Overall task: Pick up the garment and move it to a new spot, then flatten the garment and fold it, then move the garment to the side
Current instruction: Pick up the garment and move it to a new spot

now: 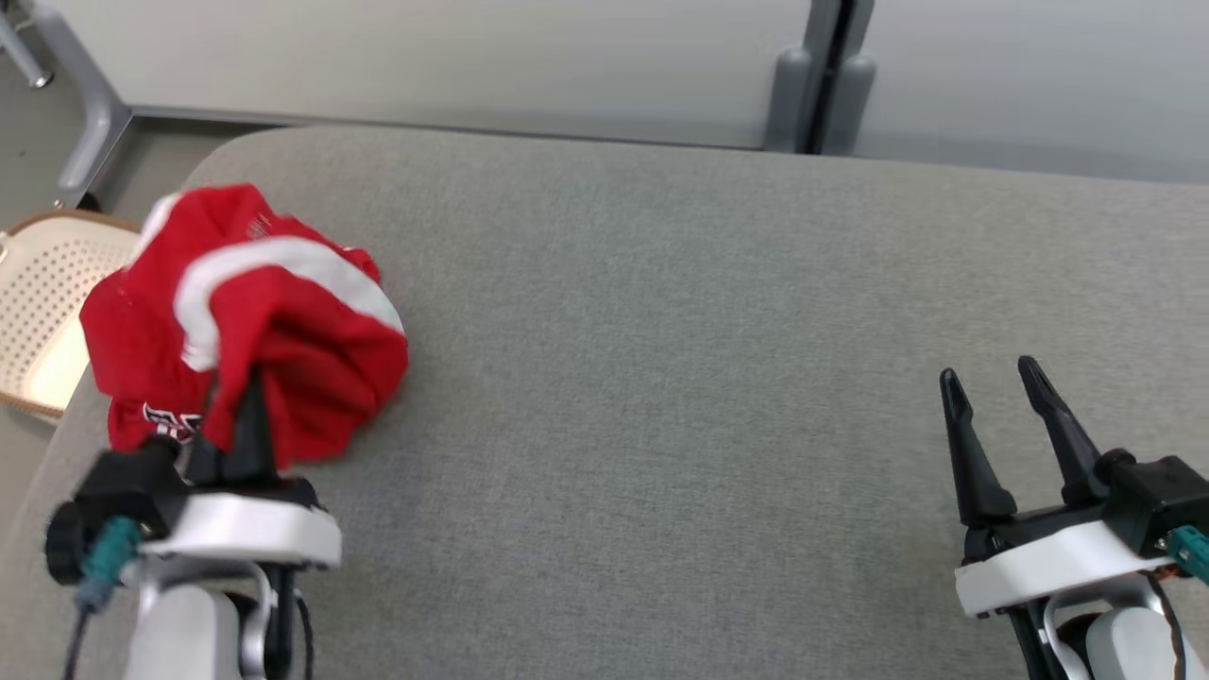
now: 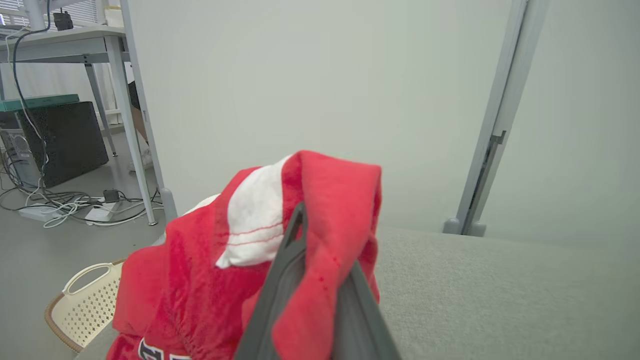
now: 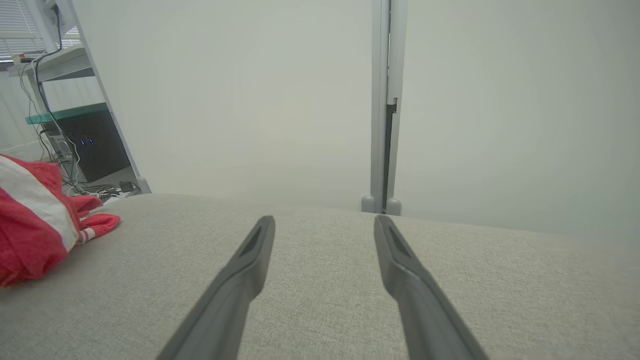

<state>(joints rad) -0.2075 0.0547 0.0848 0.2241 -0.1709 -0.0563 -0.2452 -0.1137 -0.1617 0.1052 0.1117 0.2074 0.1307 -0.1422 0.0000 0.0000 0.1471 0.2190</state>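
Look to about nine o'clock in your head view: the crumpled red cloth garment (image 1: 255, 321) with broad white bands lies bunched in a heap near the left edge of the grey fabric-covered table (image 1: 661, 331). Some white lettering shows on its lower fold, too creased to read.

Your left gripper (image 1: 247, 401) comes in from seven o'clock, its two dark fingers pressed together with a fold of the garment pinched between them. In the left wrist view that gripper (image 2: 320, 280) has red cloth (image 2: 210, 270) draped over and between its fingers, with a white band at eleven o'clock from the tips. The heap appears to rest on the table rather than hang clear of it, though the folds hide the underside.

Your right gripper (image 1: 990, 378) sits at four o'clock in the head view, well apart from the garment, fingers spread wide and holding nothing. In the right wrist view those fingers (image 3: 250, 260) stand over bare grey table, with the garment (image 3: 35, 225) at nine o'clock.

A cream perforated plastic basket (image 1: 47, 302) with a brown rim sits off the table's left edge, just beside the garment.
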